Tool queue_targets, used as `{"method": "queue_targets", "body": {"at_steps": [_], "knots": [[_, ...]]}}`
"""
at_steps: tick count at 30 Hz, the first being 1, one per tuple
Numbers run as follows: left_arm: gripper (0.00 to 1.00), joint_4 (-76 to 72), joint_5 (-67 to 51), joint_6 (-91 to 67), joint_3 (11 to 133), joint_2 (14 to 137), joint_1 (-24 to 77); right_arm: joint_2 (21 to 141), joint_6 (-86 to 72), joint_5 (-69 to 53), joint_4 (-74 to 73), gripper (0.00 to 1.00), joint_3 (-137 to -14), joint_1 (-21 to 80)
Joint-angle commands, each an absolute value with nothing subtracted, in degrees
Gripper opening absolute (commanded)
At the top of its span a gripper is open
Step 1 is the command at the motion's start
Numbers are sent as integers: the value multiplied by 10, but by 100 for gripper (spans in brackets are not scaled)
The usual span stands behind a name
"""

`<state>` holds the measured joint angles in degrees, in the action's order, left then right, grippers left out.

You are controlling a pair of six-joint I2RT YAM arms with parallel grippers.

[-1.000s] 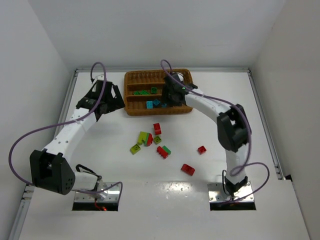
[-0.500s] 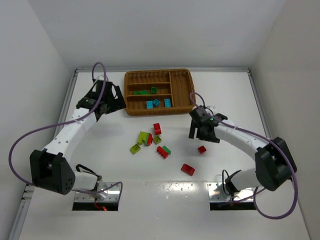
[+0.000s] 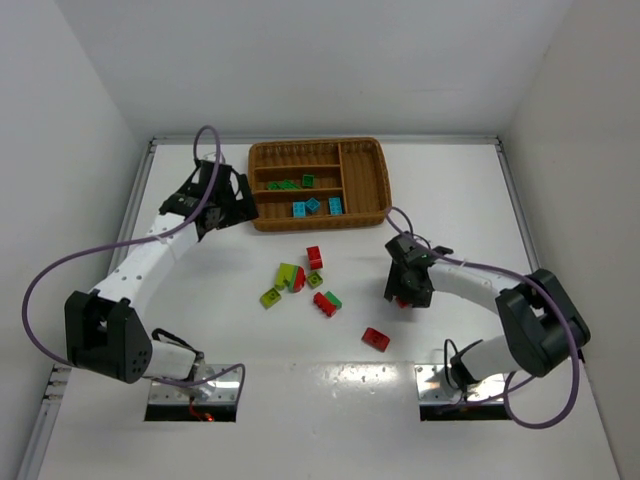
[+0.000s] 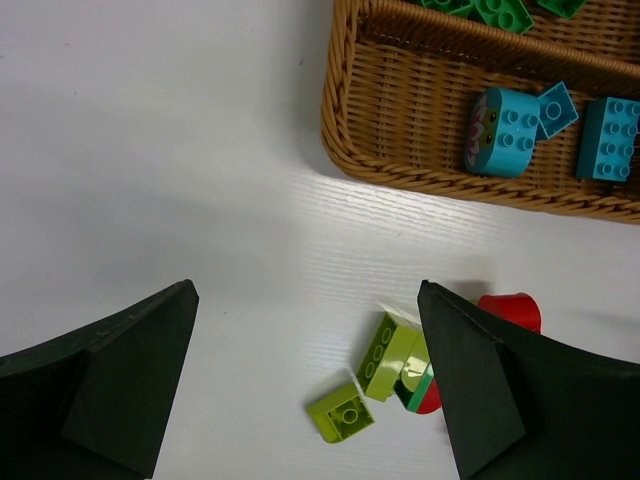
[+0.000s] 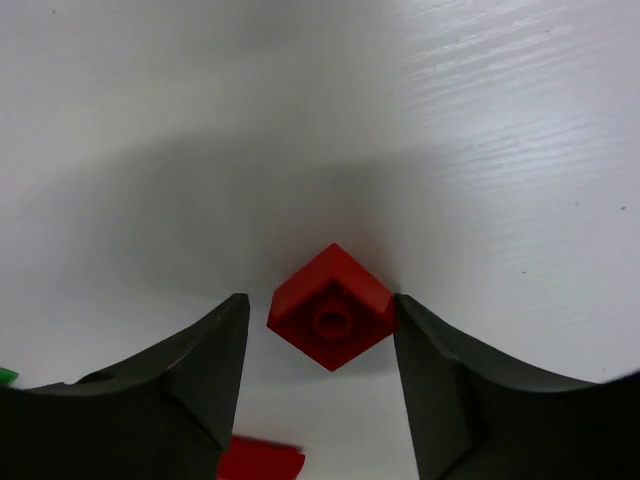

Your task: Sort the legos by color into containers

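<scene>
Alignment matters most here. The right claw (image 5: 320, 303) straddles a small red brick (image 5: 331, 320) on the white table (image 5: 500, 120), jaws parted, with one finger at a corner and the other just clear. The brick lies diamond-wise between the fingers, so a slow squeeze should turn it flat against them before any lift.

Wicker tray (image 4: 400, 150) cut off top-right

Bare table (image 4: 200, 150) lies open between the spread fingers of the left gripper (image 4: 307, 292), beside the outer wall of the wicker tray (image 4: 420, 110). A brick cluster (image 3: 290, 275) obstructs mid-table. The right gripper (image 5: 321, 300) straddles one red brick (image 5: 332, 320), with slight clearance on one side.
</scene>
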<state>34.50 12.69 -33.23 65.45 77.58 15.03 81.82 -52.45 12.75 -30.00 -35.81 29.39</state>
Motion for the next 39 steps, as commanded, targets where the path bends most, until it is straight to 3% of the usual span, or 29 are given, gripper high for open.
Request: {"method": "queue_targets", "body": {"at_steps": [1,7,15,29,32,34,36,39], "knots": [[99,332,122,-328,666,773,155,830,-523,120,-257,58,-365,293],[99,332,122,-328,671,778,155,838,-518,141,-275,24,-405,293],[99,337,148,-328,683,773,155,812,-470,169,-327,22,-554,299],[99,366,184,-333,700,773,155,1146,-393,192,-310,22,-979,259],[99,373,191,-333,700,766,155,1236,-393,182,-338,26,-1081,246],[99,378,191,-333,700,760,155,1292,-388,182,-365,54,-1162,240],[99,378,191,-328,700,760,155,1302,-388,182,-388,71,-1191,240],[99,378,191,-328,700,760,149,1237,-375,203,-368,71,-1131,240]]}}
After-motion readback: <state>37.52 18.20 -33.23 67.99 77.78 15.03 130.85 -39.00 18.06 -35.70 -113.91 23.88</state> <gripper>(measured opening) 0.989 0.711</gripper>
